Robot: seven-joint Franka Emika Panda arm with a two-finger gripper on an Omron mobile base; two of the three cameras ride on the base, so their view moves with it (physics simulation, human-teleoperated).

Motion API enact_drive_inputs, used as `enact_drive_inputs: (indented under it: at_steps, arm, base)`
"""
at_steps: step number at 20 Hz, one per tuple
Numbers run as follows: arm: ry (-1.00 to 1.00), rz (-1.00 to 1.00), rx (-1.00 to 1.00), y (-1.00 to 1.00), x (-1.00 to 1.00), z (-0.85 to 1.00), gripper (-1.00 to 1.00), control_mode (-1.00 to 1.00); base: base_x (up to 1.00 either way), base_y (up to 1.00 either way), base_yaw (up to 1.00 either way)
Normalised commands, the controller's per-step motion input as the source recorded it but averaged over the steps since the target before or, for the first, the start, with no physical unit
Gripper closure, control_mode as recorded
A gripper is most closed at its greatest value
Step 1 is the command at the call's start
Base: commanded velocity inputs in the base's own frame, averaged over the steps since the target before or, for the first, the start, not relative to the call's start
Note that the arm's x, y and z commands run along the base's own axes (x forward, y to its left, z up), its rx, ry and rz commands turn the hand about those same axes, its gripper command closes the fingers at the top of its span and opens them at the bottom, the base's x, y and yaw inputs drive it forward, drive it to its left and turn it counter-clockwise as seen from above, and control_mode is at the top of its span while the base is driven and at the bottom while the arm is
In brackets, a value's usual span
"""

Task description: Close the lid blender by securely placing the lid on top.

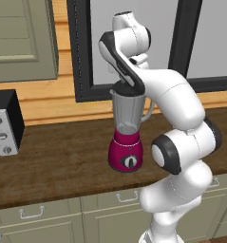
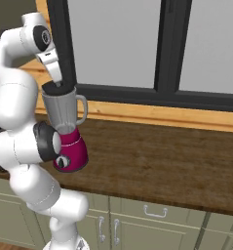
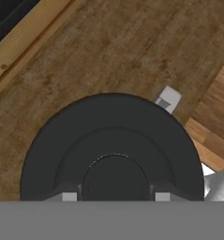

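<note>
Gripper [image 3: 112, 197]: clamped on the knob of the round black lid [image 3: 111, 145], keeping it level.
Blender [image 1: 127, 135], magenta base, clear grey jar: directly beneath gripper, lid at its rim.

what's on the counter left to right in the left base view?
black-and-silver box appliance → blender, lid at its rim under the pincer → the arm's white links

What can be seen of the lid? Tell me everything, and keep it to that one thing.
The lid is a round, matte dark grey disc with stepped concentric rings rising to a centre knob. The hand is shut on that knob from above. The lid lies level at the rim of the blender jar, above the wooden counter; whether it is fully seated cannot be told.
</note>
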Motion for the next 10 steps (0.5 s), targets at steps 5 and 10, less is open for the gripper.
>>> enact_drive_inputs:
  at_steps: [5,10]
  arm:
    - [-0.06,-0.01,0.00,0.01,0.00,0.00,1.00,-1.00]
    - [0.06,0.00,-0.01,0.00,-0.02,-0.11,1.00,-1.00]
  base:
    - [0.00,0.00,0.00]
    - [0.00,0.00,0.00]
